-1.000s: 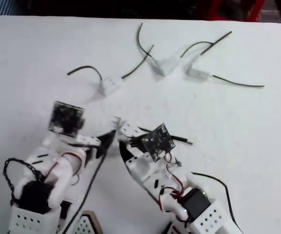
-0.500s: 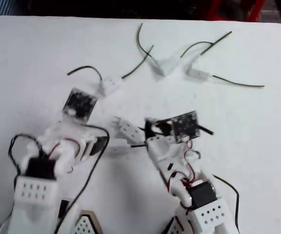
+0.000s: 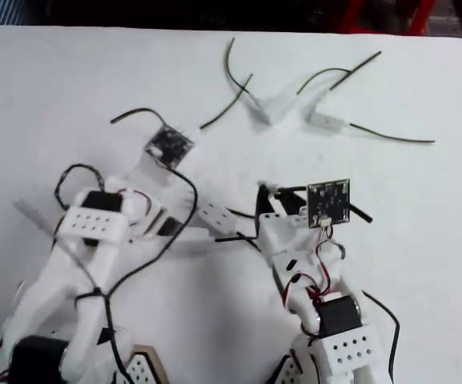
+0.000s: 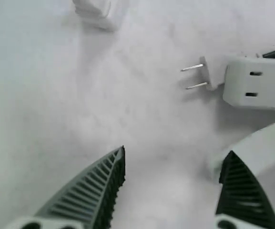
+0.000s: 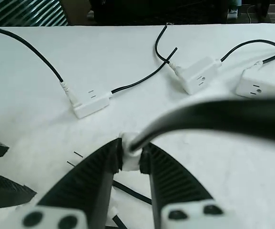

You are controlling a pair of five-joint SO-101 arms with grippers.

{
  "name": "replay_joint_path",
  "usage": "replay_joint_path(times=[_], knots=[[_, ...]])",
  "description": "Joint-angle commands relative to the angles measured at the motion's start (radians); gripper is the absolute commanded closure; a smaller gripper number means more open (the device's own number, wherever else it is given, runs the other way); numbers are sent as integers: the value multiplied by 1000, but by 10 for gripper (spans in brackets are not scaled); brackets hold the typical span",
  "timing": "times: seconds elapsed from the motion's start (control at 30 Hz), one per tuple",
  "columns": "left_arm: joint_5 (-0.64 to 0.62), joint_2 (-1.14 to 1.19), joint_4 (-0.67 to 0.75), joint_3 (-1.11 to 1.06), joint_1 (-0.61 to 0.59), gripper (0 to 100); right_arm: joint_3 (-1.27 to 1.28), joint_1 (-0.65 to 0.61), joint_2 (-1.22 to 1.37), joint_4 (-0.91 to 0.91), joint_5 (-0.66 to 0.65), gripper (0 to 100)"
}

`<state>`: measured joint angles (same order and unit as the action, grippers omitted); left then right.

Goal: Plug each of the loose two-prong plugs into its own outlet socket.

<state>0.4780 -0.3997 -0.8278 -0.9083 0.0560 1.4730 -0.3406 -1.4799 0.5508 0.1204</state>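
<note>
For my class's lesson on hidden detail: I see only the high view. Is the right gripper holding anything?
Observer: Yes. The right gripper is shut on a white plug with a black cord.
Operator: And the left gripper?
Observer: The left gripper is open and empty above the table.
Operator: What lies before it?
Observer: A loose plug, its two bare prongs pointing away from the white outlet block beside it.

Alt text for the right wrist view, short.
The right gripper is shut on a white plug with a black cord. Beyond it on the white table lie three corded white outlets: the nearest socket, a second socket and a third socket.
</note>
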Motion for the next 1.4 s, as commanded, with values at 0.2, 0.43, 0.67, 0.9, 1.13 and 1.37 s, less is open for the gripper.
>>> replay_joint_path(times=[0.2, 0.43, 0.67, 0.9, 1.13, 1.37], knots=[[14, -45, -5, -124, 214, 705, -51, 12, 4, -19, 2, 981], [15, -263, -193, -189, 309, 732, -51, 13, 4, -19, 2, 981], [86, -380, -192, -203, 285, 732, -51, 13, 2, -18, 2, 981], [269, -378, -213, -180, 251, 648, -51, 15, 2, -18, 2, 981], [471, -378, -212, -181, 217, 646, -51, 50, -4, -22, 5, 981], [506, -377, -172, -180, 222, 647, -51, 68, -5, -25, 9, 981]])
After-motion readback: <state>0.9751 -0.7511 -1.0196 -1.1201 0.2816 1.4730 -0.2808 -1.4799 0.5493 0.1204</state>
